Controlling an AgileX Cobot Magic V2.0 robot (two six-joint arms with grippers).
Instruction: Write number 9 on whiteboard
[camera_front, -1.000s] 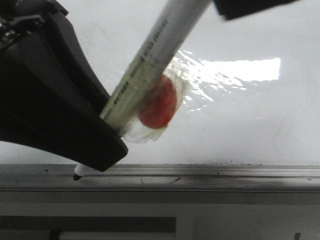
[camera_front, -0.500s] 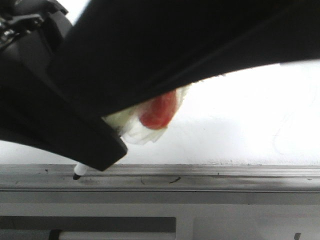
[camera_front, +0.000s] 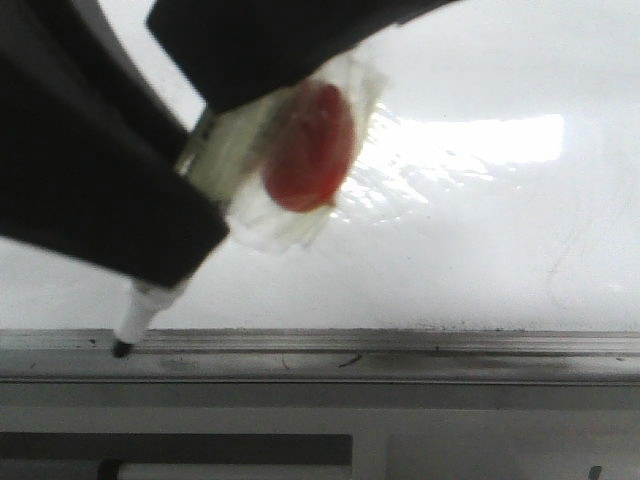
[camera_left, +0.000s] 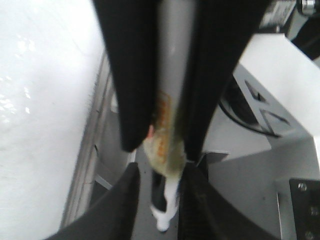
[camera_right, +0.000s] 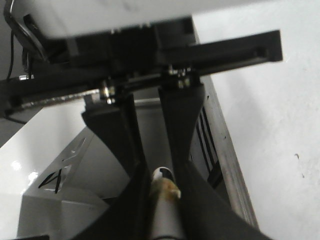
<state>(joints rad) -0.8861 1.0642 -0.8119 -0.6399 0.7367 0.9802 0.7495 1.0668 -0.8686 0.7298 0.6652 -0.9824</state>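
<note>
The whiteboard (camera_front: 480, 230) is seen behind and past both end effectors, glossy, with a bright glare patch. A faint thin grey line is noted on it, away from the end effectors on the right arm's side; whether it is a digit cannot be told. The grey rail (camera_front: 400, 350) along the board's lower edge is found just under the left end effector (camera_left: 162, 170).

A marker (camera_front: 222, 160) is gripped between the fingers of the left end effector, which are closed narrow on the lower barrel. The dark tip (camera_front: 122, 348) is pushed out below those fingers and is set on or right at the rail; contact cannot be told. A red disc (camera_front: 308, 148) under clear tape is fixed to the barrel, just above the left end effector and below the right one.

The right end effector (camera_right: 162, 170) is closed on the marker's upper barrel, facing the left end effector. The marker is held tilted, tip toward the left arm's side.
</note>
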